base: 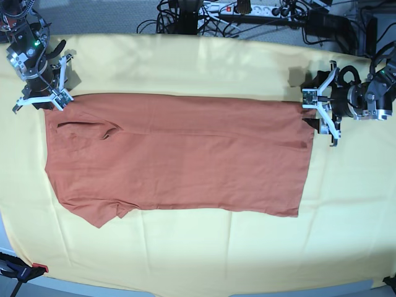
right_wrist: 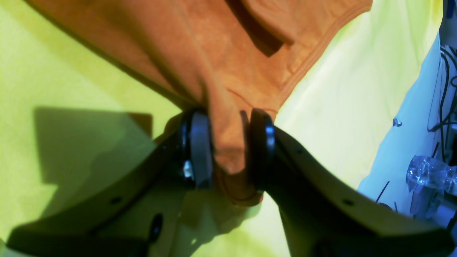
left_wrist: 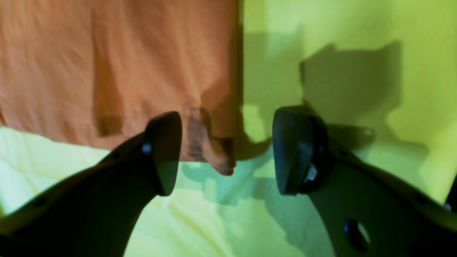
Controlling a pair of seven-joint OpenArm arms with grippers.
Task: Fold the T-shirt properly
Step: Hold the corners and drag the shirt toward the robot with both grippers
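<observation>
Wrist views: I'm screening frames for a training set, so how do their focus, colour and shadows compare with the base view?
Left wrist view: soft overall, T-shirt weave smeared, left gripper fingers dark and blurred, hard shadows on the yellow cloth, which looks greenish. Right wrist view: sharper on the hem, saturated, right gripper underexposed. Base view: even light, pale yellow, bowed edges.

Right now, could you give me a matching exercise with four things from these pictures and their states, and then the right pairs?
Things:
1. left hand
2. right hand
3. T-shirt
4. yellow cloth

States:
A. spread under everything
B. only part open, around a bunched orange corner
C. open, with the orange corner loose between its fingers
D. lying flat, folded lengthwise

Pairs: 1-C, 2-B, 3-D, 4-A
</observation>
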